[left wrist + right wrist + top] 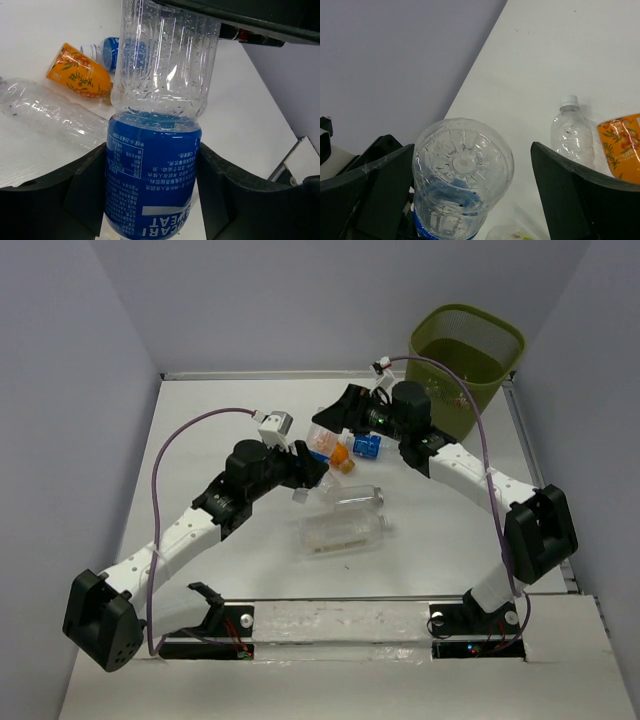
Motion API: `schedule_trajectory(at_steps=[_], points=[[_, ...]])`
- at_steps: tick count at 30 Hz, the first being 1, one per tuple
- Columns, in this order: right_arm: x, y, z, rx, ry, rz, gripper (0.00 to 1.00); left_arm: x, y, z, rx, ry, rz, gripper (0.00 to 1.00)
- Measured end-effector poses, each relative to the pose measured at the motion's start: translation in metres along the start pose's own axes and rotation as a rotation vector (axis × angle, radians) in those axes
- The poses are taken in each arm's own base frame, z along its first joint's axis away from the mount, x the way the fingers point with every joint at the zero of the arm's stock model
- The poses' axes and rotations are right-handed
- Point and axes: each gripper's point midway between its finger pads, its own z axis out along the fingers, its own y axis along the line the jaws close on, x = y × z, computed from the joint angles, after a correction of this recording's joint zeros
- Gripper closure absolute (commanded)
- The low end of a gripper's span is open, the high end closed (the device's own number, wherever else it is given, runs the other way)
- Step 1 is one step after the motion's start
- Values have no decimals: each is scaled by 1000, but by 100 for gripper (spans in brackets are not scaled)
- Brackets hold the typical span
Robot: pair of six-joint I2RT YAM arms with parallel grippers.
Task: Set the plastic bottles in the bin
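Note:
My left gripper (152,160) is shut on the blue-labelled clear bottle (150,190) and holds it above the table (230,440). My right gripper (472,160) is open around that bottle's clear base (462,165); the base is close to the left finger, with a wide gap to the right finger. In the top view the two grippers, left (312,462) and right (335,418), meet over the bottle pile. An orange bottle (342,458), a second blue-labelled bottle (367,445), a clear bottle (355,497) and a large squarish one (340,530) lie on the table. The olive-green bin (465,365) stands at the back right.
The orange bottle (80,75) and a clear bottle (45,112) lie just below the held one. A small white-capped clear bottle (571,132) lies beside the orange bottle (622,145). Grey walls close in the back and sides. The right arm's cable arcs beside the bin.

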Motion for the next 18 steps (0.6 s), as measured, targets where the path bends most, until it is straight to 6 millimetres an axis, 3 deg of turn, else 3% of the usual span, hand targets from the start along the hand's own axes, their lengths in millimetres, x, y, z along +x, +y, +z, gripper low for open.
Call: schedule_trajectory(at_steps=[3, 5, 8, 10, 11, 12, 15, 18], points=[[7, 8, 3, -9, 7, -11, 3, -1, -3, -4, 13, -6, 4, 40], [16, 12, 4, -22, 20, -13, 17, -2, -6, -4, 30, -12, 8, 39], [29, 15, 3, -37, 28, -10, 58, 4, -12, -2, 53, 11, 14, 32], [29, 14, 1, -30, 18, 8, 72, 5, -15, -2, 67, 16, 17, 18], [26, 18, 0, -38, 7, 14, 73, 5, -16, -1, 71, 12, 21, 6], [24, 20, -1, -38, -4, 6, 74, 4, -17, -1, 78, 11, 25, 1], [13, 23, -4, -15, -46, -38, 76, 3, -20, -5, 87, 18, 46, 1], [-22, 15, -11, 49, -118, -90, 78, -10, -26, -14, 86, 9, 98, 1]])
